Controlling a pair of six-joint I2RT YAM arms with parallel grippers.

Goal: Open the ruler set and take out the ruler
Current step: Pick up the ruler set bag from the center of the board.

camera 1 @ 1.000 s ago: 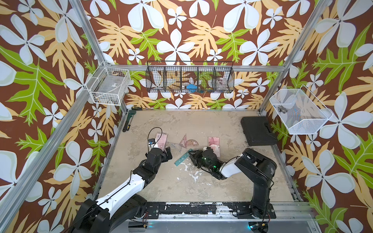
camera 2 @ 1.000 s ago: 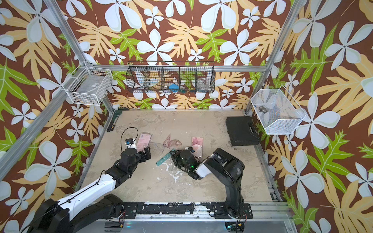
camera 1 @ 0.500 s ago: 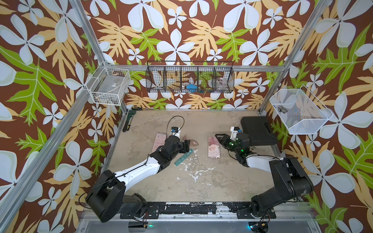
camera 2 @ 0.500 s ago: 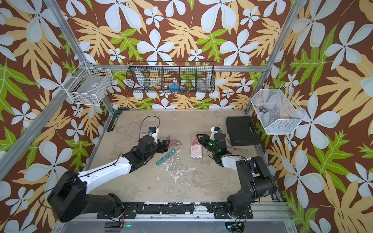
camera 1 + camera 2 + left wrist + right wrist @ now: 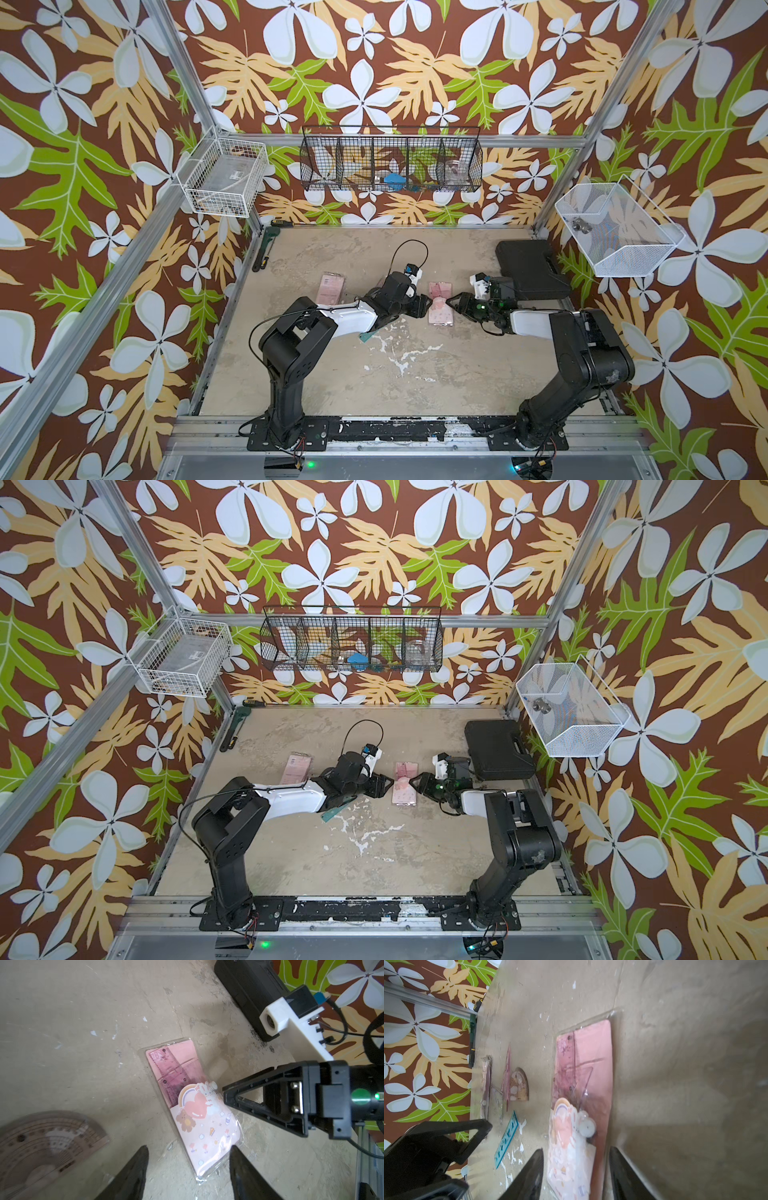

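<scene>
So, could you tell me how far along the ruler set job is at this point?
Done: little on this set; a teal ruler and protractor already lie loose. In hand: the left gripper and right gripper, both open, flank the pink ruler set pouch without gripping it. Remaining: open the pouch and pull out the pink ruler, still inside.

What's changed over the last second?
Both arms swung across: the left gripper moved to one side of the ruler set; the right gripper left the teal ruler for the opposite side. Nothing grasped. Set and teal ruler stayed put.
</scene>
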